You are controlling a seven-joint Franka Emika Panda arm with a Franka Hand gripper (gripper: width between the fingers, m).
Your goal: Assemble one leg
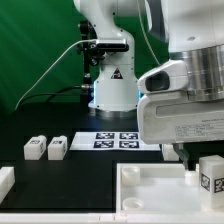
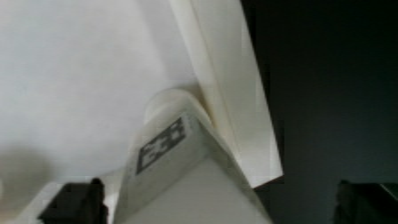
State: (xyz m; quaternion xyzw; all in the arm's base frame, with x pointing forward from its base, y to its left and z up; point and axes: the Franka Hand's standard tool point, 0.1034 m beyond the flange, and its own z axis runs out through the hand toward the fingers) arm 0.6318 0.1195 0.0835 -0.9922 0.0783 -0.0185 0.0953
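Leg, a small rectangular block of smooth white plastic with a black-and-white square tag on its face, stands upright over the tabletop at the exterior view's right edge, just under the gripper. The wrist view shows its tagged face slanting away and its far end close against the tabletop's long, straight raised rim. I cannot tell whether it sits in a socket.

The claw's jaws stand apart. The two dark fingertips flank the leg, with a clear gap between the block and the farther one. Whether the nearer one touches it is not clear.

The tabletop is a broad, flat white piece with a raised edge, matte and plain. On the black table, at the exterior view's left, a second block and a third block sit side by side, both white and boxy. The marker board, thin and flat, lies between them and the gripper. It lies in front of the arm's glossy white base.
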